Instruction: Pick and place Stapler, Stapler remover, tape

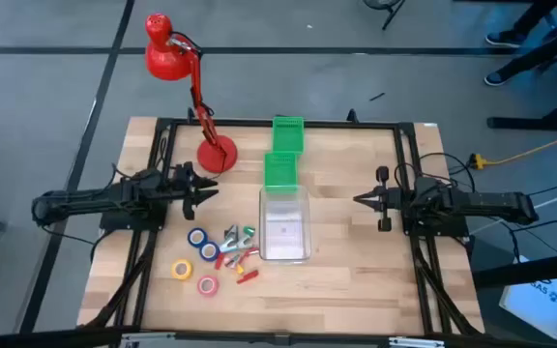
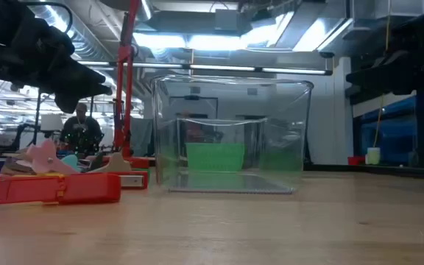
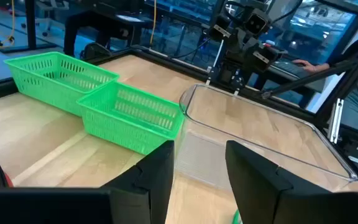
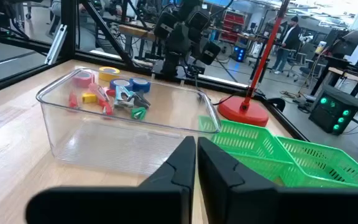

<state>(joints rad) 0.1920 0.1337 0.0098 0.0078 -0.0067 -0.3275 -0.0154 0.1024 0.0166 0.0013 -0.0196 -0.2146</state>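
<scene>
Four ring-shaped rolls of tape lie flat on the wooden tabletop [image 1: 356, 280], left of the clear plastic bin [image 1: 285, 224]: two blue rolls [image 1: 197, 237] [image 1: 208, 251] side by side, touching or nearly so, nearest the bin, a yellow roll [image 1: 182, 270] farther out, and a pink-red roll [image 1: 207, 285] just beside the yellow one. Between the blue rolls and the bin sits a loose cluster of small red, yellow, green and silver pieces [image 1: 237, 247], too small to sort into stapler and staple remover from above. In the low view a long red stapler [image 2: 56, 188] lies flat on its side on the wood, left of the bin.

tape rolls [image 1: 197, 259] lie left of the bin [image 1: 285, 224], baskets [image 1: 282, 155] behind.
</scene>
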